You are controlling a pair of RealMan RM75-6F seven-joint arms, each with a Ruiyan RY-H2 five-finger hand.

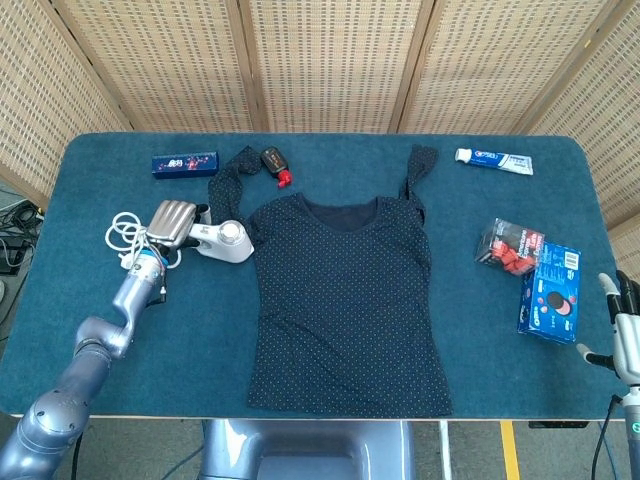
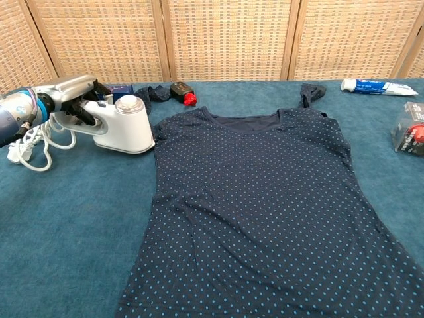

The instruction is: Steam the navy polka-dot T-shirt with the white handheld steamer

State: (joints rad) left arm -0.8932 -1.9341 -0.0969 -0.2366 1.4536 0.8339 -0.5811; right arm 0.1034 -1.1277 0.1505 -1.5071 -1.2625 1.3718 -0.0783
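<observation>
The navy polka-dot T-shirt (image 1: 345, 300) lies flat in the middle of the table, neck toward the far side; the chest view shows it large (image 2: 265, 199). The white handheld steamer (image 1: 228, 240) stands just off the shirt's left sleeve, its round head toward the shirt (image 2: 126, 122). My left hand (image 1: 171, 222) has its fingers curled over and around the steamer's handle (image 2: 69, 93). Behind the hand trails the steamer's white cord (image 1: 122, 232). My right hand (image 1: 624, 336) hangs past the table's near right corner, fingers apart, holding nothing.
A blue box (image 1: 185, 162) and a small black-and-red object (image 1: 275, 163) lie at the far left. A toothpaste tube (image 1: 494, 159) lies at the far right. A red-and-black packet (image 1: 509, 246) and a blue box (image 1: 551, 292) sit by the right edge.
</observation>
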